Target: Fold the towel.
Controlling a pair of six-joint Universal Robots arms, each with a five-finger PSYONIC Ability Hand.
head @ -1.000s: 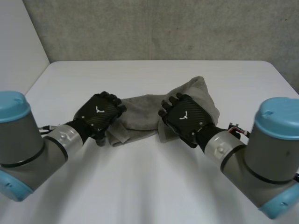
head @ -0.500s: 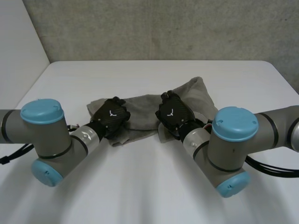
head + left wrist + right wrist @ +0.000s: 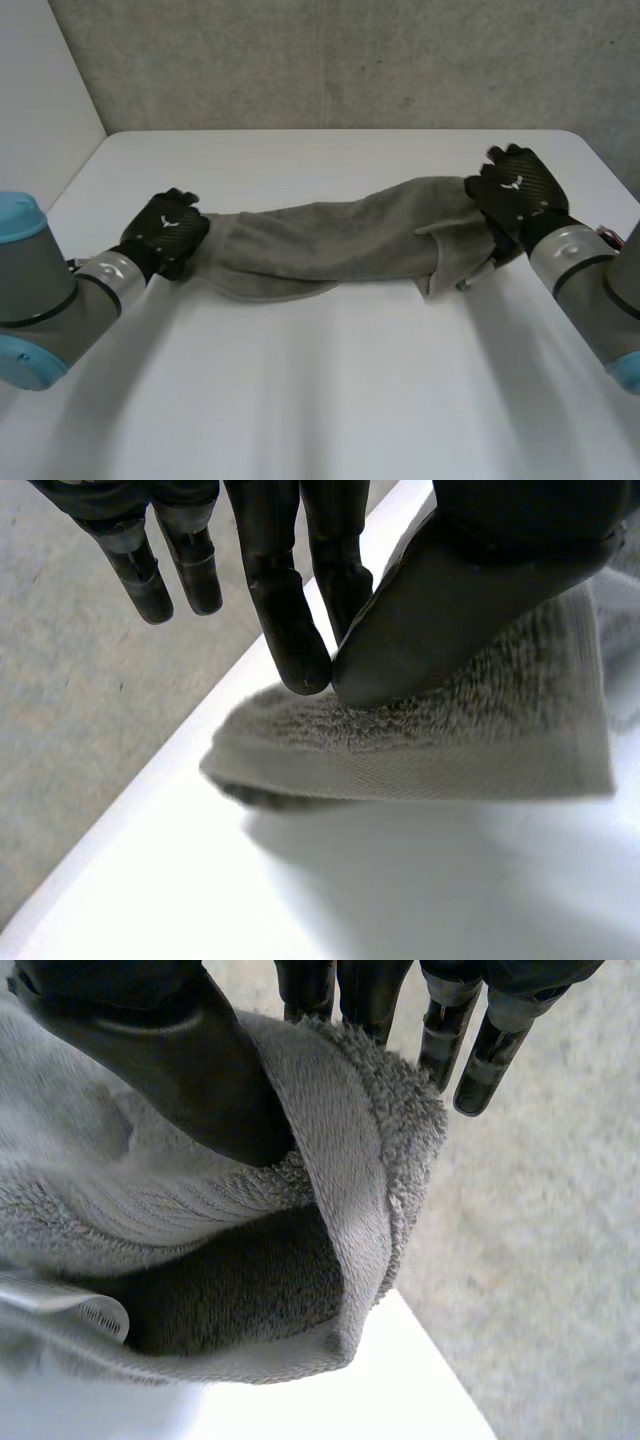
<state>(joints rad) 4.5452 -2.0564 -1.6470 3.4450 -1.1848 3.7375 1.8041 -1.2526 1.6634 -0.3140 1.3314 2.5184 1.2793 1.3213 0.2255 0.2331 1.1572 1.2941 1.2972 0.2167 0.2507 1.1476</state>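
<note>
1. The left hand (image 3: 160, 232), close to the table's (image 3: 320, 390) left edge, is closed in a pinch. In its wrist view, the thumb presses one end of the towel (image 3: 330, 238) against a fingertip, and the other fingers hang straight and free.
2. The right hand (image 3: 520, 195), near the table's right edge and towards the far right corner, is also clamped on cloth. Its thumb pins the towel's other end against the fingers, and the terry curls over on itself there.
3. The grey towel spans the gap between the hands. Its long axis runs from the left edge to the right edge, with the right end a little nearer the far edge.
4. The left end is held just off the table, with shadow beneath it. The middle sags, and I cannot tell whether it touches the top.
5. Each hand already has its own end, so neither is the nearer. The fold probably turns on this left-to-right axis, with the cloth laid flat or one end carried over to the other.
6. A small pale ribbed tag (image 3: 62, 1305) is sewn on near the right hand, and no writing on it can be read. Each hand's back carries a small white mark (image 3: 517, 183), not letters.
</note>
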